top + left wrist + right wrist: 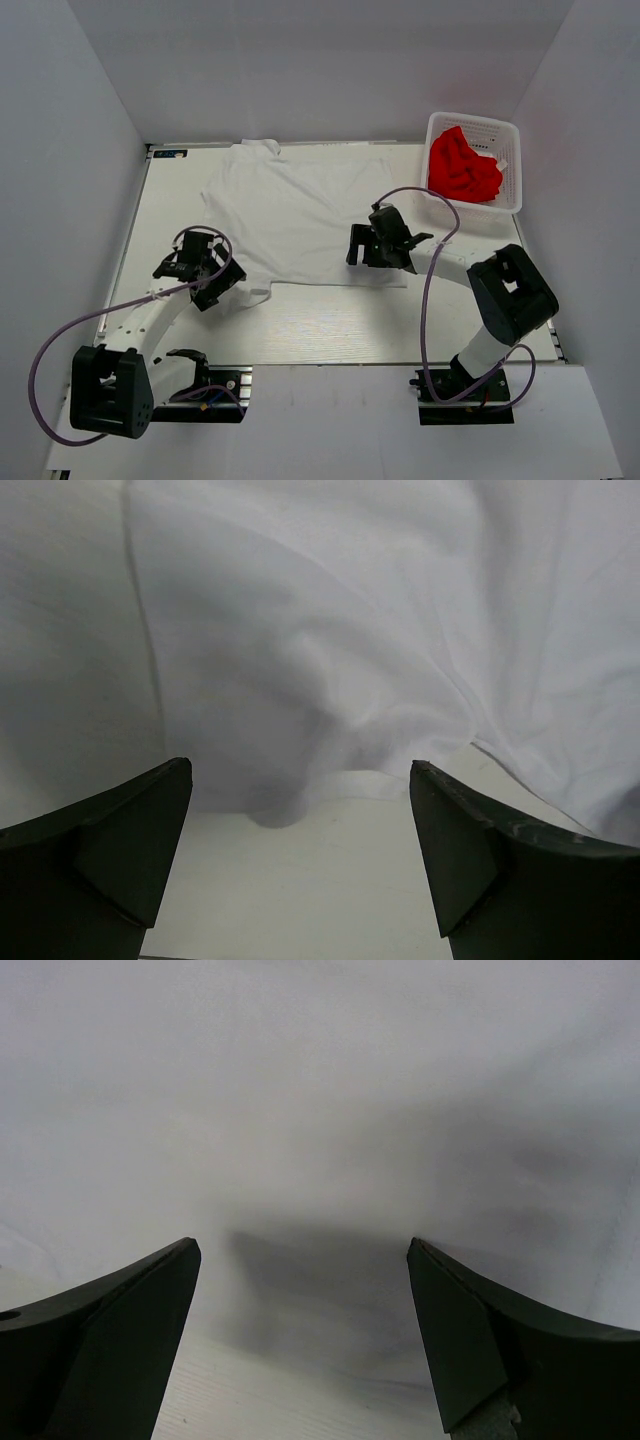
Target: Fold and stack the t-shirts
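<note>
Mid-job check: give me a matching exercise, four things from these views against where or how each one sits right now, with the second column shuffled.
Things:
1. plain white cloth t-shirt
2. bright red cloth t-shirt
3. white plastic lattice basket
4. left gripper

Places and states:
A. at the far right corner of the table
B. jaws open, at the near left edge of the white shirt
C. spread out flat on the table
D. bunched up inside the basket

Pairs: 1-C; 2-D; 3-A; 4-B
</note>
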`<state>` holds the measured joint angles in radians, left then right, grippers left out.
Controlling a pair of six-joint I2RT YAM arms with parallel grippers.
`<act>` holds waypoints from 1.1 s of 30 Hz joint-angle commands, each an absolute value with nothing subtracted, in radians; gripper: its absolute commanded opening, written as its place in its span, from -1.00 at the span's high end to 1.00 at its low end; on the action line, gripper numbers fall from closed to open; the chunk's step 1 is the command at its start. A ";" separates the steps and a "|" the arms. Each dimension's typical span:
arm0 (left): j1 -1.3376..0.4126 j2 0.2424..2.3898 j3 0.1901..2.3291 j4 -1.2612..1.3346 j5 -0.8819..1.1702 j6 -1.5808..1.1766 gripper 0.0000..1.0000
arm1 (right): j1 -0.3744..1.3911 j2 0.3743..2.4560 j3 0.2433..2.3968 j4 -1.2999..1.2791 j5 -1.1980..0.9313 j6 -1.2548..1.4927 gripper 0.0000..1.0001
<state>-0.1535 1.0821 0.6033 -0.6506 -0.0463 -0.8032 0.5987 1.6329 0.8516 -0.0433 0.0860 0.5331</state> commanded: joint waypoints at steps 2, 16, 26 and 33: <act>-0.156 1.092 0.603 -0.512 0.054 -0.801 -1.00 | 0.575 1.641 0.805 -0.020 0.106 0.548 -0.81; -0.156 1.235 0.545 -0.626 -0.021 -0.801 -1.00 | 0.558 1.549 0.718 0.146 0.035 0.511 -0.81; -0.156 1.128 0.647 -0.784 -0.130 -0.890 -1.00 | 0.560 1.413 0.693 0.147 0.054 0.468 -0.81; -0.156 1.066 0.710 -0.925 -0.130 -0.899 -1.00 | 0.554 1.290 0.630 0.164 0.158 0.538 -0.81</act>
<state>-0.1547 1.0733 0.6827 -0.8360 -0.1089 -0.8822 0.5617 1.3296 0.6422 0.1448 0.0902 0.5030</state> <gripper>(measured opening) 0.997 0.904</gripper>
